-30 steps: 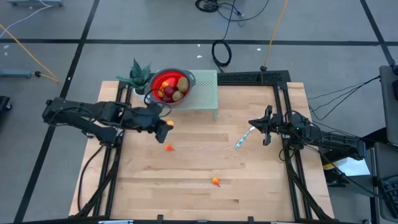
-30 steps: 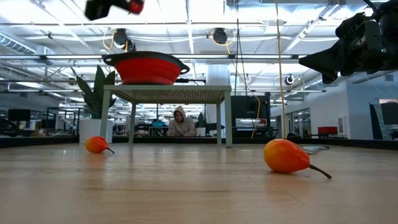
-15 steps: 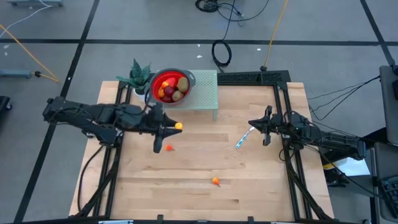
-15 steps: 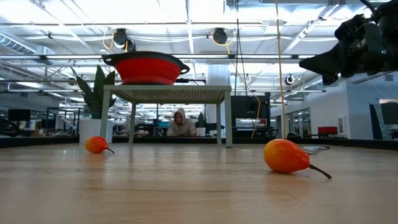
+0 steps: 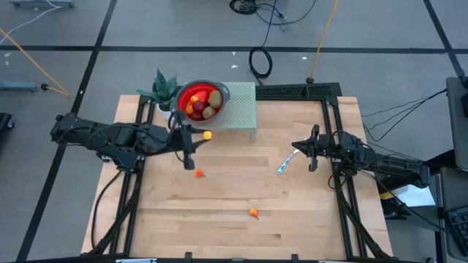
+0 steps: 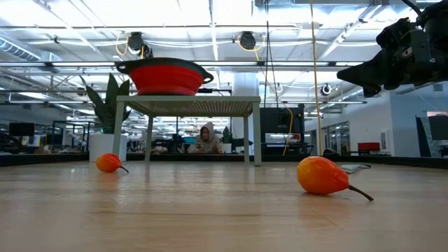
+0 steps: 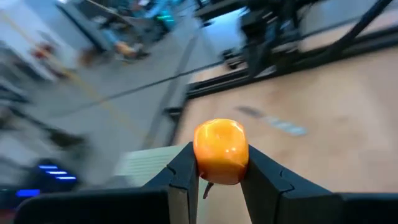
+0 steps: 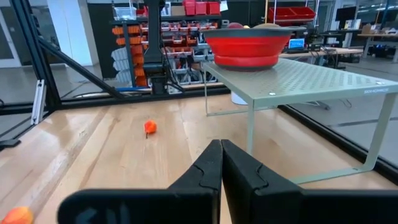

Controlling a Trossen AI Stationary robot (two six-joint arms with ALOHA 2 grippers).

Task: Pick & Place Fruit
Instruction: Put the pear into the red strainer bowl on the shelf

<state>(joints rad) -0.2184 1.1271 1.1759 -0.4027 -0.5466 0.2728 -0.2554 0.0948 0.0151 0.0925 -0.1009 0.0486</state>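
Glossy rounded orange fruit [image 7: 221,151] between dark left gripper [image 7: 218,180] fingers

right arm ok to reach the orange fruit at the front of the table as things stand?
Probably yes: the right gripper is shut and holds nothing, and mostly bare table lies between it and that orange fruit. Only the blue-and-white stick lies nearby, almost in line with the reach.
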